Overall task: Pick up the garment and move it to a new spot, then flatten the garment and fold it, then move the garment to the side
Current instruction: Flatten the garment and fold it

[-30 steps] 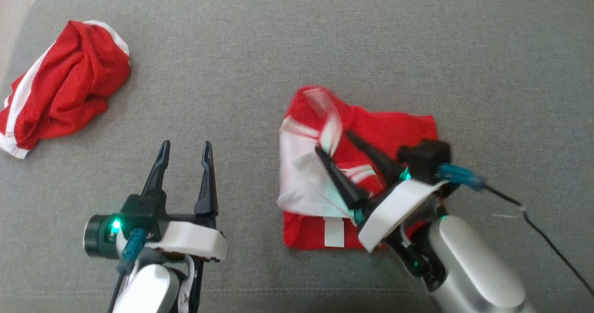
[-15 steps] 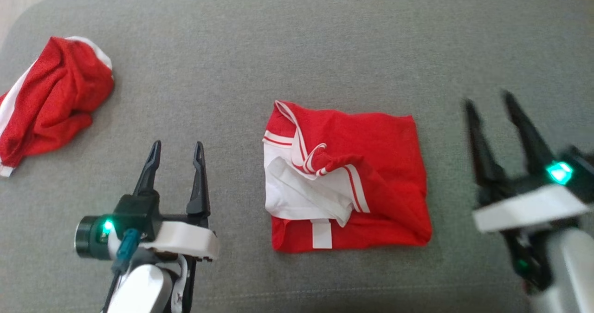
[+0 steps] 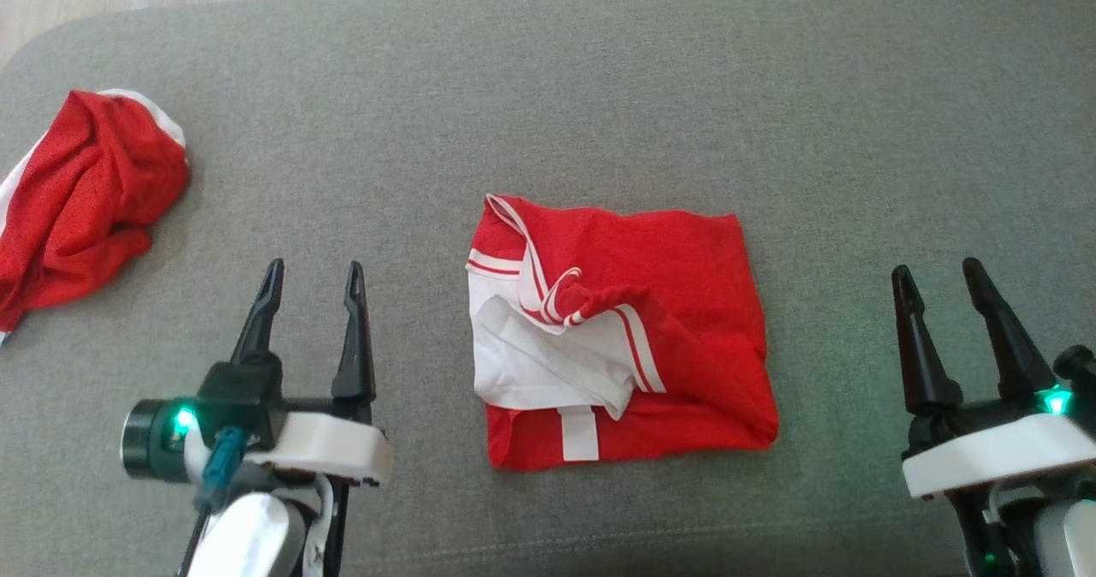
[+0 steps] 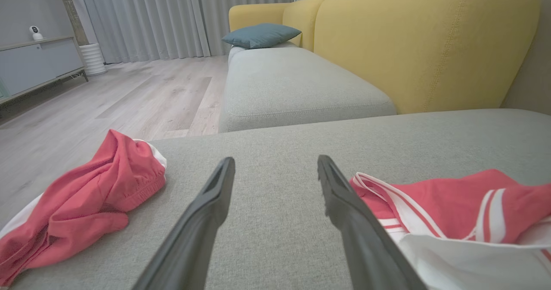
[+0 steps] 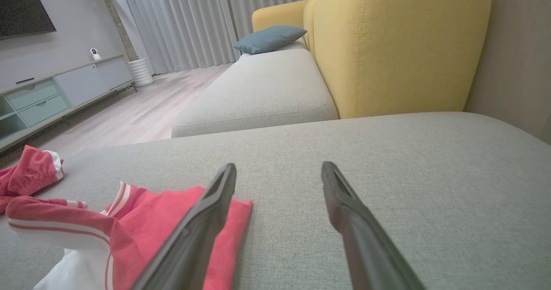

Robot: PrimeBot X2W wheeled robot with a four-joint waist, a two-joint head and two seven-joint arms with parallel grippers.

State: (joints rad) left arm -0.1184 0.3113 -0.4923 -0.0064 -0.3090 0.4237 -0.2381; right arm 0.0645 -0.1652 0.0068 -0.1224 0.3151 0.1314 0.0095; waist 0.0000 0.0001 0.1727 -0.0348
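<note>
1. Found the garment (image 3: 685,320) lying as a rough red rectangle at the middle of the grey sofa cushion (image 3: 599,89), with a rumpled white and striped flap (image 3: 548,354) heaped on its left half.
2. Saw the left hand (image 3: 313,266) hovering just left of it and the right hand (image 3: 935,269) well off to its right, both with fingers spread apart, gripping nothing and touching no cloth.
3. Judged the folding nearly done and the move to the side the likely step in hand, with the loose flap counted as unfinished work.
4. Advised pressing or tucking that flap flat first, to prevent spilling open during the carry.
5. Advised pinching the two near corners through every layer, one hand per corner, rather than the top ply alone.
6. Advised lifting low and evenly, hands kept level and equally spaced, to prevent sagging or unfolding.
7. Noted a second red garment (image 3: 86,192) crumpled at the cushion's left edge; judged the bare right side the safer spot for setting down, well apart from that heap.
</note>
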